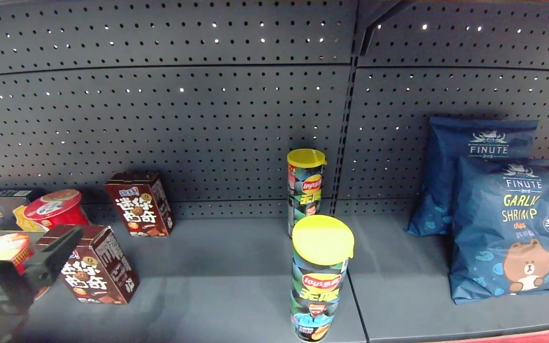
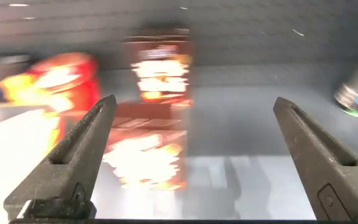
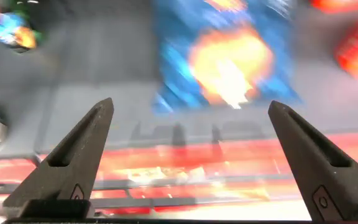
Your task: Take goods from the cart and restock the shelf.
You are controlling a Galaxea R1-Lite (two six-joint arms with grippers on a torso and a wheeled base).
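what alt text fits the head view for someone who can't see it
A dark shelf with a pegboard back holds two upright yellow-lidded chip cans at centre, one behind the other. Two brown boxes and red cups stand at left, two blue snack bags at right, the left gripper at the lower left edge.

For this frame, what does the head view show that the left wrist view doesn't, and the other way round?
Head view, not left wrist: two blue snack bags at the shelf's right. Left wrist, not head: the left gripper seen head-on, fingers spread wide, nothing between them. Both: the front brown box, a red cup and the grey shelf.
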